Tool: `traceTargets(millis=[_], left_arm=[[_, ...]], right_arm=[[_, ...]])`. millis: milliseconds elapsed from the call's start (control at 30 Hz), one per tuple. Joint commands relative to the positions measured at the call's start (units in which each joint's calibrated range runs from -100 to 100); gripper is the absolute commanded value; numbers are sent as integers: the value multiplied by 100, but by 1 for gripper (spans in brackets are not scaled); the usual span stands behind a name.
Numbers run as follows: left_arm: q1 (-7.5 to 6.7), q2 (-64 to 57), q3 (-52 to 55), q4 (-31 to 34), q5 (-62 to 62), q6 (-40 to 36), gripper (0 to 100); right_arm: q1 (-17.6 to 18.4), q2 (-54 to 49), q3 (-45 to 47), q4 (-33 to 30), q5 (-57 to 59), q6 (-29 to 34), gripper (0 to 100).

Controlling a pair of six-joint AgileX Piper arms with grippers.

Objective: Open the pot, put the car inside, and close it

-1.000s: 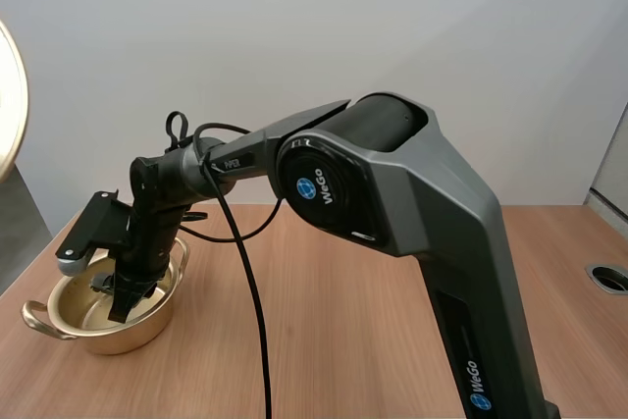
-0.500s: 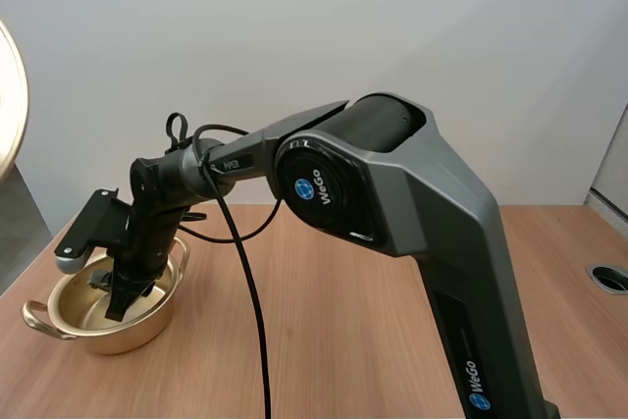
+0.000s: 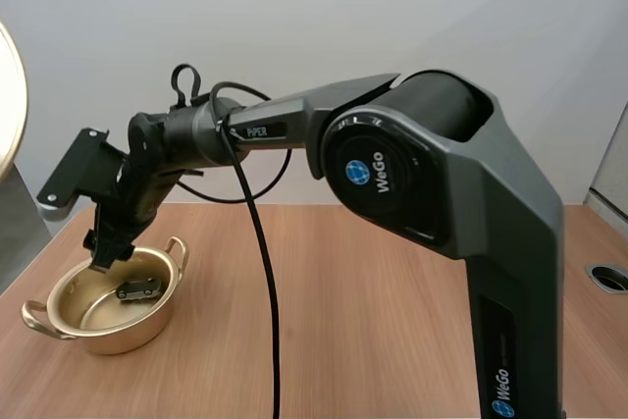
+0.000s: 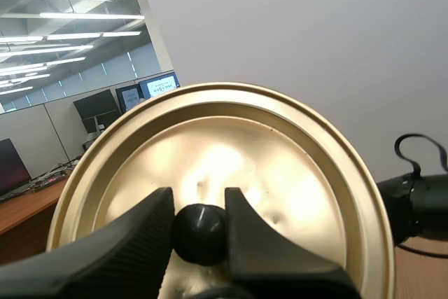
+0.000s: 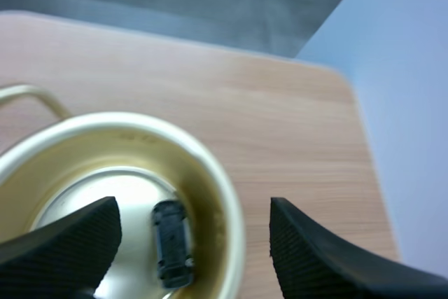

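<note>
A golden pot (image 3: 59,326) stands uncovered near the table's far left corner. A small dark toy car (image 3: 137,290) lies on its bottom, close to the right wall. My right gripper (image 3: 104,250) hangs just above the pot's rim, and nothing is between its fingers. From the right wrist, its fingers (image 5: 63,243) stand wide apart over the pot (image 5: 210,166), with the car (image 5: 173,243) below them. My left gripper (image 4: 199,208) is shut on the black knob (image 4: 199,232) of the golden lid (image 4: 280,173), held up in the air. The lid's edge (image 3: 12,105) shows at the far left.
The wooden table (image 3: 353,311) stretches bare to the right of the pot. A round grommet hole (image 3: 608,277) sits near its right edge. The right arm (image 3: 422,193) reaches across the middle toward the pot.
My right gripper has opened and risen out of the pot, leaving the car on the pot's bottom. The lid has stayed where it was.
</note>
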Motion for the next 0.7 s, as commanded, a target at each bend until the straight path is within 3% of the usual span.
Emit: traceTargets(millis=[0, 133, 233, 267, 333, 367, 533, 667], left_arm=[[-1, -6, 113, 50, 1, 6, 0], [-17, 50, 787, 640, 1, 6, 0], [-53, 135, 1374, 677, 1, 6, 0], [-59, 178, 1660, 666, 1, 6, 0], [-59, 282, 2090, 639, -50, -3, 0], [-59, 355, 2324, 606, -316, -29, 0], [-59, 712, 3346, 207, -1590, -63, 0], [-59, 957, 3917, 139, -2522, -158, 0]], right_arm=[[-123, -688, 4, -664, -277, 610, 100], [-608, -1116, 4, -1102, 317, 1697, 100], [-1032, -1427, 4, -1051, 1086, 1992, 100], [-1153, -1516, 4, -950, 1398, 1991, 71], [-1435, -1729, 4, -546, 2100, 2081, 4], [-1600, -1846, 4, -273, 2532, 2165, 0], [-2332, -2514, 4, 635, 4234, 1986, 0], [-2620, -3196, 4, 942, 4815, 1840, 0]])
